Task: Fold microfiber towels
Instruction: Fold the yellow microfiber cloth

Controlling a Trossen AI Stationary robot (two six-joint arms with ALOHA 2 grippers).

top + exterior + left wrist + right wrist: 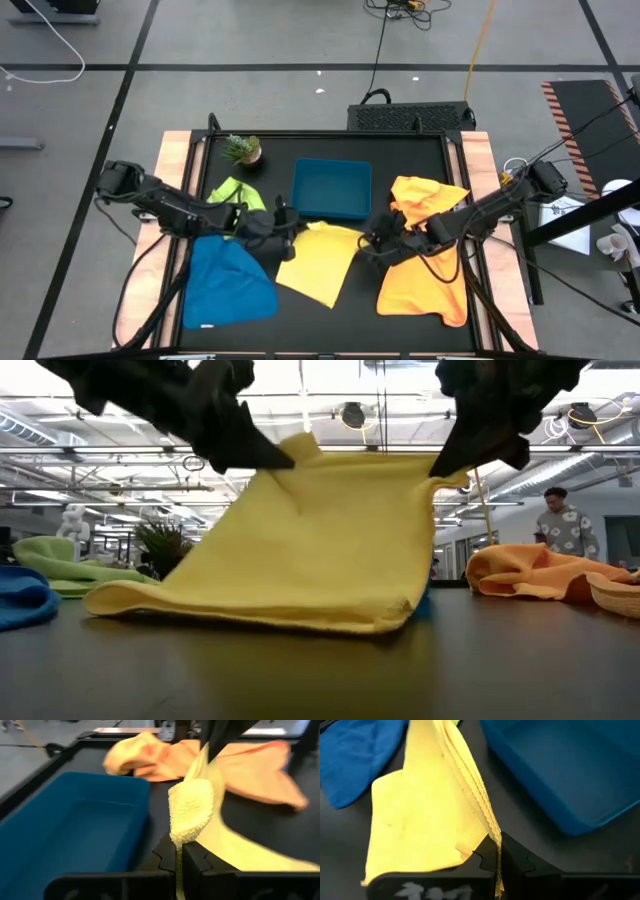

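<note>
The yellow towel is held up by its two far corners between my two grippers, and its near edge lies on the black table. My left gripper is shut on the far left corner. My right gripper is shut on the far right corner. The blue towel lies crumpled at the near left. The lime green towel lies at the far left. Two orange towels lie at the right. My left gripper pinches the yellow towel's far left corner between its two fingers; the bunched corner sticks out past the fingertips. The corner is lifted clear, and the cloth slopes down from it to the table. My right gripper pinches the towel's far right corner between its two fingers. The cloth is gathered into several layers at the fingers. The corner is lifted clear, and the top edge runs nearly straight across to my left gripper.
The teal tray stands just beyond the yellow towel, close to both grippers. A small potted plant stands at the far left. Wooden rails edge the table's left and right sides. A person stands in the room beyond the table.
</note>
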